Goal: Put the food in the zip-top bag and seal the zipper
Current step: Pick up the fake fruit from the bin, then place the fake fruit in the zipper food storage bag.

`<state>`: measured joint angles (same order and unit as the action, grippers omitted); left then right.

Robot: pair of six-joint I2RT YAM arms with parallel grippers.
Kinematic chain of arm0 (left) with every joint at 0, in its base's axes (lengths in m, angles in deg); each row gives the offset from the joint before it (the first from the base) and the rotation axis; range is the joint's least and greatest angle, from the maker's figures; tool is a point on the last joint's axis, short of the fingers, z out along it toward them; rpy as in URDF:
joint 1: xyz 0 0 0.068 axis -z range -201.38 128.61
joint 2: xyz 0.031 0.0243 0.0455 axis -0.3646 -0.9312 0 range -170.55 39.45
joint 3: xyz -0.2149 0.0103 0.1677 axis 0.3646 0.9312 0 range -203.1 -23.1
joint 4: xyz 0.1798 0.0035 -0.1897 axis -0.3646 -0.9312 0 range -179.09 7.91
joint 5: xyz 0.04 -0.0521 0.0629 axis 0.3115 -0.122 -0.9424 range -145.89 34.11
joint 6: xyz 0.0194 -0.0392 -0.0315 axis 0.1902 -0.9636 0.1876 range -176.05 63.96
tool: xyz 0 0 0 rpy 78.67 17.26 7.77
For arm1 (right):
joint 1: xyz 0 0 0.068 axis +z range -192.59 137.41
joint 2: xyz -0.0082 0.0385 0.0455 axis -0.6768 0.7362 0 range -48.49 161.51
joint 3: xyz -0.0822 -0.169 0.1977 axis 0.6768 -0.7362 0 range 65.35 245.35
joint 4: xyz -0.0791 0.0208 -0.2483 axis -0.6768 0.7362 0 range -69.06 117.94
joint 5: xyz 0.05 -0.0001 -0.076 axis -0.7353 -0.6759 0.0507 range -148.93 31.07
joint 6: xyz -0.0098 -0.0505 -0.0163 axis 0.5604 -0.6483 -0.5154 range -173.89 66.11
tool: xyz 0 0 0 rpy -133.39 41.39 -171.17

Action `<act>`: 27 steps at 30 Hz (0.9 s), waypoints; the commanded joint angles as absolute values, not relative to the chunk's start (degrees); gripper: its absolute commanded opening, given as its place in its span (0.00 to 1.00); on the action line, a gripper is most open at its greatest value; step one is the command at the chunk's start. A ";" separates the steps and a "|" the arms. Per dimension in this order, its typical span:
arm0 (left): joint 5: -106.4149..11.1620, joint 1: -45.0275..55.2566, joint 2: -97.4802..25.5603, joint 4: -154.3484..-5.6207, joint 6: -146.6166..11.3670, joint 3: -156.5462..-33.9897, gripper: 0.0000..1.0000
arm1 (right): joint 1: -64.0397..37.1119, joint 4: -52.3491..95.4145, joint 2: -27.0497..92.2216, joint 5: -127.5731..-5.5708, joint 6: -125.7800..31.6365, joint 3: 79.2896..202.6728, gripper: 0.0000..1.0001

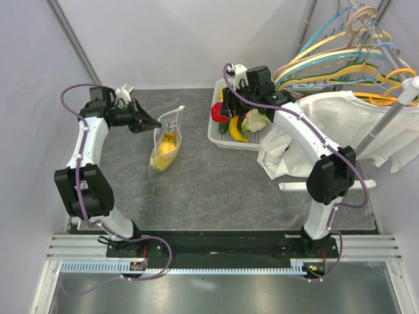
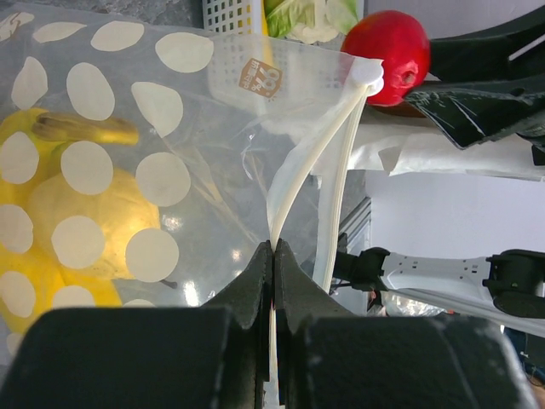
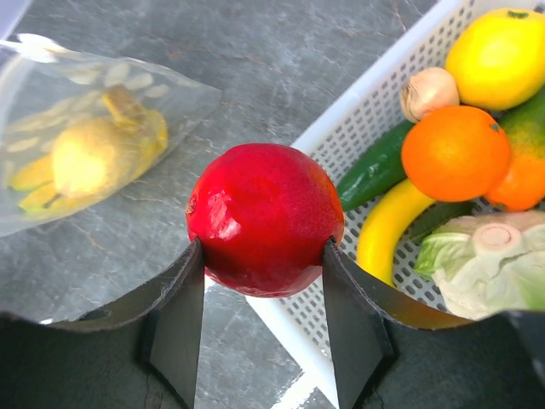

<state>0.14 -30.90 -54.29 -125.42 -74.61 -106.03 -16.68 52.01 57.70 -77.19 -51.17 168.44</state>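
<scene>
Right wrist view: right gripper (image 3: 264,256) pinches red apple (image 3: 260,213) over white basket (image 3: 362,106) edge. Left gripper (image 2: 272,254) fingers clamp zipper (image 2: 311,158) of zip-top bag (image 2: 183,102), which sits on table (image 1: 216,176) left of basket, yellow food (image 2: 102,221) inside.

One clear dotted bag (image 1: 171,124), with one banana (image 2: 85,128) and one round yellow fruit (image 2: 102,213) inside, the rest too blurry to count. One red apple (image 3: 264,217). One white basket (image 3: 358,111). In it: one lemon (image 3: 498,55), one orange (image 3: 456,152), a second banana (image 3: 387,226), one green cucumber (image 3: 375,170), one small pale onion (image 3: 428,92), one cauliflower (image 3: 490,264), one green-and-orange fruit (image 3: 528,162). One white shirt (image 1: 340,124). Lots of hangers (image 1: 327,69), too tangled to count.
</scene>
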 commanded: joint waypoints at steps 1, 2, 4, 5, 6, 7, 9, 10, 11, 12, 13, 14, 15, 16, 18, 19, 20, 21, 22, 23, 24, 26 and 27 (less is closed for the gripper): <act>-0.34 -31.05 -55.82 -125.33 -73.10 -106.51 0.02 | -14.83 51.00 53.64 -81.16 -50.02 172.04 0.31; -0.17 -31.05 -56.18 -125.24 -73.18 -106.51 0.02 | -13.95 51.00 53.11 -81.25 -49.67 172.31 0.31; -0.08 -31.05 -56.53 -125.33 -73.36 -106.51 0.02 | -12.98 50.73 52.67 -82.39 -49.23 173.45 0.31; -0.16 -31.14 -56.62 -125.24 -73.45 -106.59 0.02 | -11.84 50.47 52.15 -82.75 -48.79 173.80 0.31; -0.17 -31.14 -56.53 -125.24 -73.45 -106.68 0.02 | -11.05 49.95 51.79 -83.53 -48.70 174.50 0.31; -0.17 -31.05 -56.53 -125.24 -73.45 -106.77 0.02 | -10.43 49.59 51.44 -84.06 -48.61 174.77 0.31; -0.08 -31.14 -56.44 -125.16 -73.54 -106.77 0.02 | -8.06 48.11 50.65 -85.20 -48.35 175.56 0.31; 0.01 -31.14 -56.44 -125.24 -73.62 -106.77 0.02 | -6.05 47.57 50.21 -85.30 -48.52 175.91 0.31; 0.10 -31.05 -56.44 -125.16 -73.71 -106.86 0.02 | -5.07 47.13 50.21 -85.21 -48.70 176.17 0.31; 0.19 -31.05 -56.36 -125.15 -73.71 -106.77 0.02 | -4.02 46.95 50.29 -85.30 -49.05 177.05 0.31; 0.19 -31.05 -56.35 -125.15 -73.71 -106.68 0.02 | -2.18 46.60 50.47 -85.21 -49.23 177.32 0.32; 0.36 -31.05 -56.27 -125.24 -73.80 -106.60 0.02 | -1.38 46.17 50.64 -85.12 -49.32 178.02 0.32; 0.45 -31.05 -56.01 -125.16 -73.80 -106.51 0.02 | -0.59 45.90 50.91 -84.69 -49.40 178.20 0.32; 0.45 -31.05 -55.92 -125.15 -73.80 -106.51 0.02 | 0.64 45.64 51.69 -84.60 -49.32 178.46 0.32; 0.80 -31.05 -55.48 -125.24 -73.97 -106.68 0.02 | 1.61 45.20 52.66 -84.33 -49.49 179.08 0.32; 0.98 -31.05 -55.39 -125.16 -74.15 -106.68 0.02 | 2.49 45.20 53.89 -83.90 -49.58 179.43 0.32; 1.15 -31.05 -55.04 -125.15 -74.24 -106.94 0.02 | 2.85 45.02 54.42 -83.80 -49.84 179.43 0.32; 1.15 -31.05 -54.78 -125.24 -74.24 -107.12 0.02 | 3.37 44.76 55.56 -83.63 -49.76 179.34 0.32; 1.24 -31.05 -54.51 -125.24 -74.41 -107.30 0.02 | 3.55 44.32 56.09 -83.11 -49.49 178.99 0.32; 1.33 -31.05 -54.33 -125.16 -74.50 -107.38 0.02 | 3.55 44.14 56.53 -82.93 -49.40 178.82 0.32; 1.33 -31.05 -54.07 -125.24 -74.68 -107.39 0.02 | 3.73 44.05 57.49 -82.40 -49.40 178.55 0.32; 2.11 -31.05 -53.81 -125.33 -74.94 -107.47 0.02 | 3.73 43.88 58.38 -81.34 -49.84 177.85 0.32; 2.29 -31.05 -53.72 -125.33 -75.03 -107.47 0.02 | 3.73 43.79 59.25 -81.17 -50.10 177.59 0.32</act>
